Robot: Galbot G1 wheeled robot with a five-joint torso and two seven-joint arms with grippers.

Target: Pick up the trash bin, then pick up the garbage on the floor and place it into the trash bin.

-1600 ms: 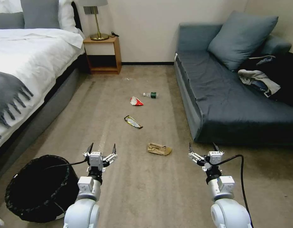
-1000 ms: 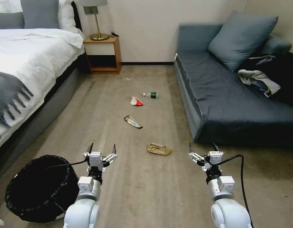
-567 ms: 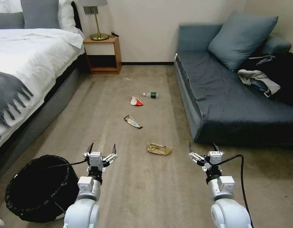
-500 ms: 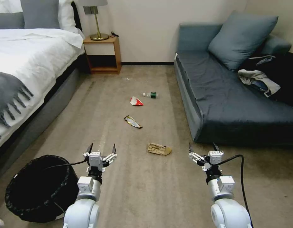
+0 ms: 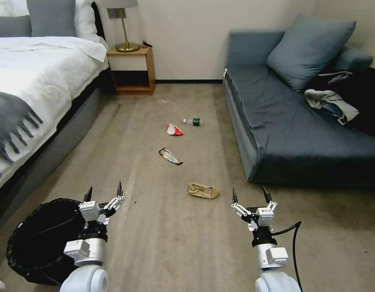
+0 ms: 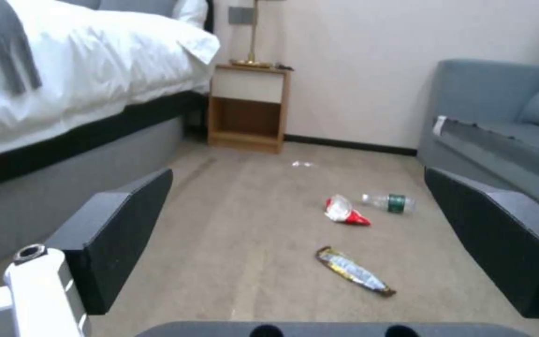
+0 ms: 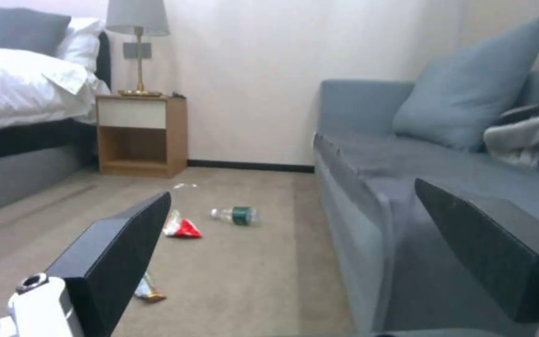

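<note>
The trash bin (image 5: 41, 239), lined with crinkled black plastic, stands on the carpet at the robot's near left, beside the bed (image 5: 37, 81). The left hand (image 5: 103, 194) hangs just above the bin's right rim, its fingers spread wide and holding nothing. The garbage lies on the floor ahead, well apart from the bin: the yellow-black snack wrapper (image 5: 170, 156), whose print is too small to read; the red-white packet (image 5: 174, 129) beyond it; the clear bottle (image 5: 193, 121) with its green label, the lettering illegible; and nearest, the crumpled brown paper bag (image 5: 203, 190). The right hand (image 5: 250, 196) hovers just right of the paper bag, fingers likewise wide and empty, near the sofa (image 5: 301, 121).
</note>
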